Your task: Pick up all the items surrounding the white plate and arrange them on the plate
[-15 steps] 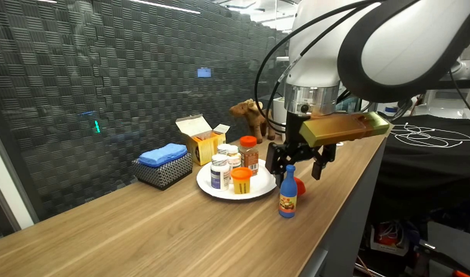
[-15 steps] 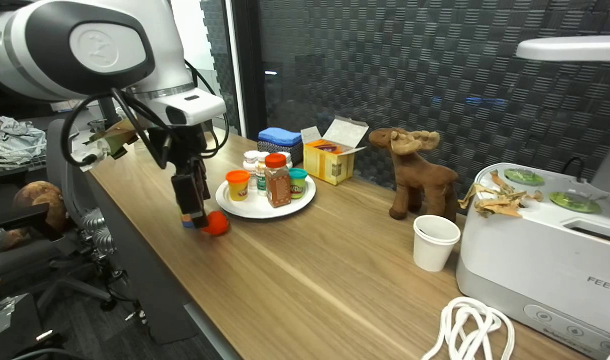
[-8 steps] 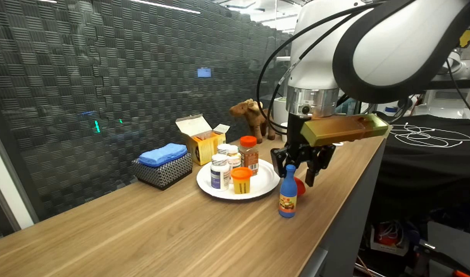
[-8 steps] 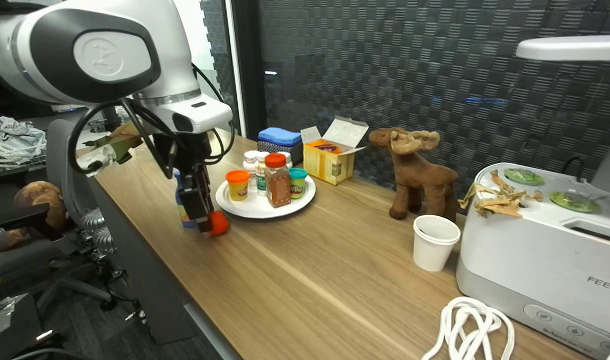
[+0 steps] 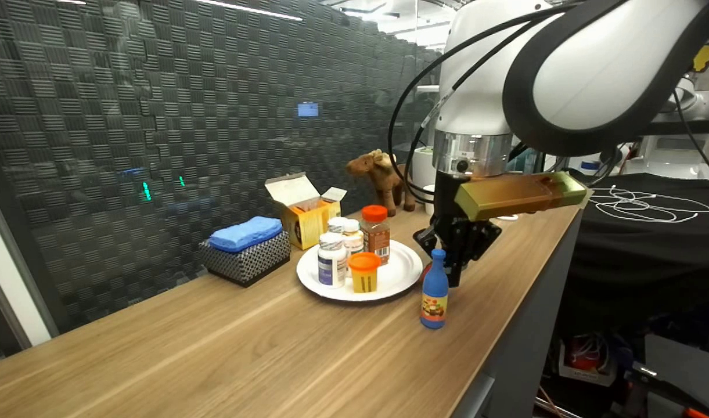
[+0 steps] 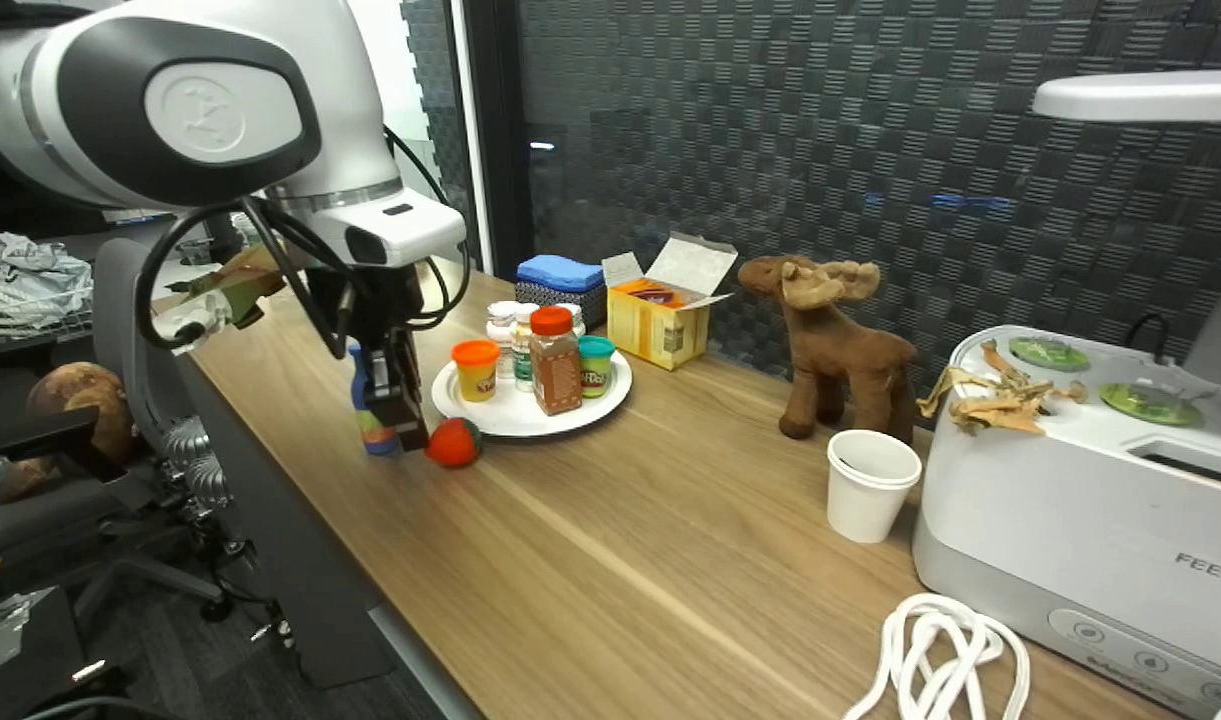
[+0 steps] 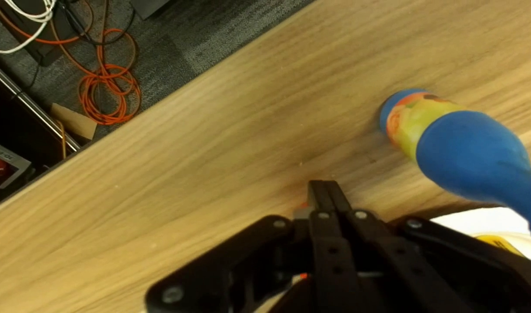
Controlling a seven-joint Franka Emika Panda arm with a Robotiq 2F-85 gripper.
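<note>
Just beside the claw (image 7: 326, 187), closed tip to tip, red ball (image 6: 454, 442) sits on the counter (image 6: 590, 560), on the side away from its long free edge.

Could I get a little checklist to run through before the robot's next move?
1. Gripper open for grasping: not ok, shut and empty.
2. Red round item on the white plate: not ok, beside it.
3. That item clear of the plate's rim: cannot tell.
4. Blue bottle upright: ok, standing on the table.
5. Room on the plate: seems ok, part is bare.
</note>
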